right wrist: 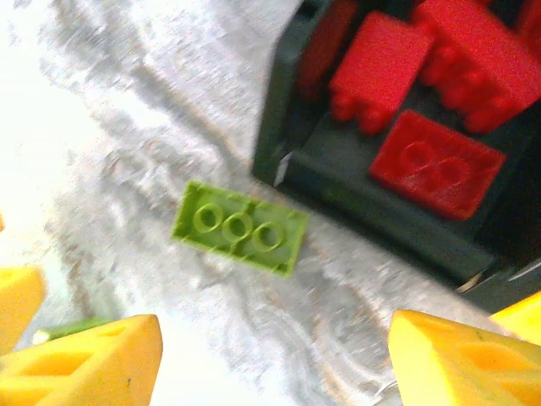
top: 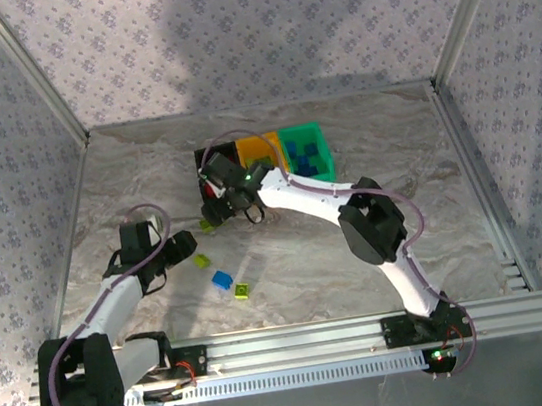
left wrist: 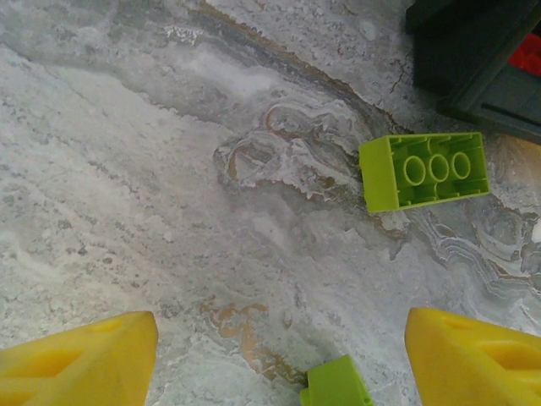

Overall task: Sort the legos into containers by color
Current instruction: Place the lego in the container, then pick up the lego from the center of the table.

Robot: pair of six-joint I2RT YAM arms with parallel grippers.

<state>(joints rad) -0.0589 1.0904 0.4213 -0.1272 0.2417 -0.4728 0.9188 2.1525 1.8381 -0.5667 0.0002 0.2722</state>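
Right wrist view: right gripper point(right wrist: 270, 355) hangs spread and empty above a lime brick point(right wrist: 238, 228) lying hollow side up on the marble, just beside the black bin point(right wrist: 363, 211). To take it cleanly, I would set the fingers across its short width and descend clear of the bin wall. Left gripper point(left wrist: 279, 338) is likewise spread and empty, over a second lime brick point(left wrist: 336, 385). The black bin holds red bricks point(right wrist: 439, 169) and the green bin point(top: 294, 135) holds blue bricks point(top: 311, 159). What lies in the orange bin point(top: 257, 149) I cannot tell.
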